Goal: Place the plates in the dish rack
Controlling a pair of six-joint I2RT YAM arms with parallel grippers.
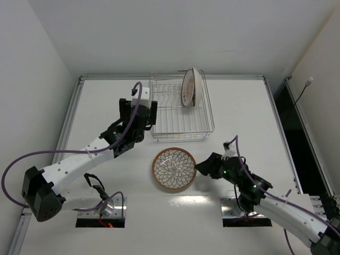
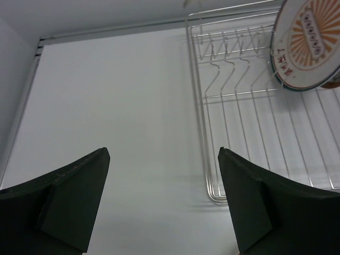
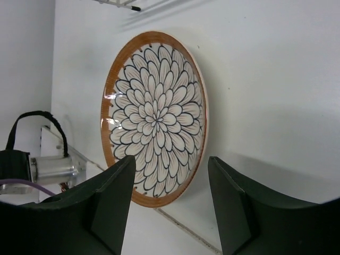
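A brown-rimmed plate with a petal pattern [image 1: 174,169] lies flat on the table in front of the dish rack [image 1: 178,127]; it also shows in the right wrist view [image 3: 155,117]. My right gripper [image 1: 202,166] is open just right of the plate's rim, its jaws level with the plate's middle. Two plates stand upright in the rack's back right slots [image 1: 190,87]; the orange-striped one [image 2: 308,42] faces the left wrist camera, with another close behind it. My left gripper [image 1: 137,112] is open and empty, just left of the rack [image 2: 255,106].
The table's raised rim [image 1: 170,77] runs along the back. Two cut-outs with cables [image 1: 101,212] lie near the arm bases at the front edge.
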